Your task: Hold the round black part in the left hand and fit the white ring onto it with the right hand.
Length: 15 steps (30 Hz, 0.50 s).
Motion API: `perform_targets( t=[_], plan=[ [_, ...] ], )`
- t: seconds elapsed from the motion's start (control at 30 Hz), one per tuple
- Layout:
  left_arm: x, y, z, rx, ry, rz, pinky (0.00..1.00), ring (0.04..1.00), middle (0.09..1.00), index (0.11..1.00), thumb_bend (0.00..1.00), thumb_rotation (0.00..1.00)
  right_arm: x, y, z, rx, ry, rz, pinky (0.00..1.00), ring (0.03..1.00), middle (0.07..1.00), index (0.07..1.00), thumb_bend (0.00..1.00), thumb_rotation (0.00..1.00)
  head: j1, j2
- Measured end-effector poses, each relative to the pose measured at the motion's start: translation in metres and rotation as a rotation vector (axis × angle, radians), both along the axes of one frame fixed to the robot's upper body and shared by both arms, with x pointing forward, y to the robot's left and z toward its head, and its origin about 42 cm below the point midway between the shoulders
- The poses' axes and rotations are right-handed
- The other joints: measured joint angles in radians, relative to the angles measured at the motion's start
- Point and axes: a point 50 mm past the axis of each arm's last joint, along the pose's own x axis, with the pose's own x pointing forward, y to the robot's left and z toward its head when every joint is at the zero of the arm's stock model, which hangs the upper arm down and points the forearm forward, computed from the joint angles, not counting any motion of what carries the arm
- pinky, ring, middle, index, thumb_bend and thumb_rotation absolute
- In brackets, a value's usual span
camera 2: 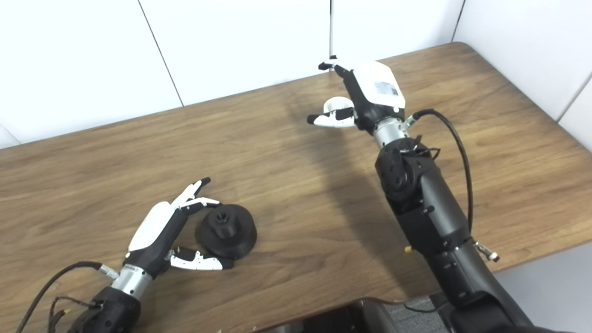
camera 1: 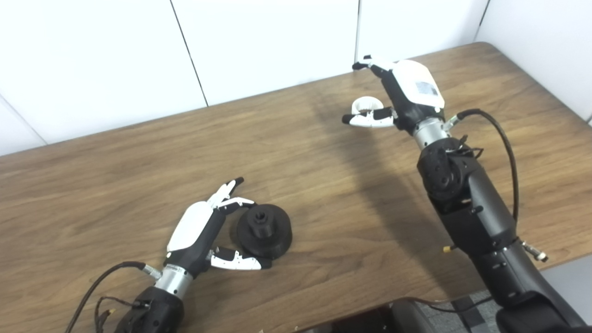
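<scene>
The round black part (camera 1: 264, 230) sits on the wooden table (camera 1: 323, 194) near the front left, hub up. My left hand (camera 1: 210, 226) is open beside it, fingers behind it and thumb (camera 1: 238, 262) in front, not closed on it. The white ring (camera 1: 365, 105) lies on the table at the back, partly hidden. My right hand (camera 1: 393, 92) is over it and open, thumb (camera 1: 367, 119) in front of the ring and fingers (camera 1: 370, 62) stretched out behind; I cannot tell if it touches the ring. The same shows in the right eye view: part (camera 2: 226, 230), ring (camera 2: 336, 105).
White wall panels (camera 1: 259, 46) stand right behind the table's back edge. The table's right edge (camera 1: 555, 97) runs well to the right of my right arm. A black cable (camera 1: 506, 148) loops off the right forearm. A dark object (camera 1: 393, 319) sits below the front edge.
</scene>
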Motion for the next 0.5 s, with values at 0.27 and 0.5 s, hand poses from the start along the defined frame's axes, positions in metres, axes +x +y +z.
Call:
perform_targets(
  t=[0.27,0.5],
  plan=[
    [0.001,0.002,-0.001,-0.004,0.002,0.006,1.0,1.0,1.0,0.644,0.97,0.36,0.013,-0.012,-0.002,-0.022,0.062,-0.063,0.71,0.863,0.919,0.817,0.82,0.38,0.005,0.0],
    [0.002,0.003,-0.001,-0.004,0.003,0.012,0.99,1.0,1.0,0.643,0.97,0.36,0.03,-0.024,0.007,-0.075,0.118,-0.1,0.79,0.904,0.945,0.83,0.91,0.47,0.009,0.002]
  ],
)
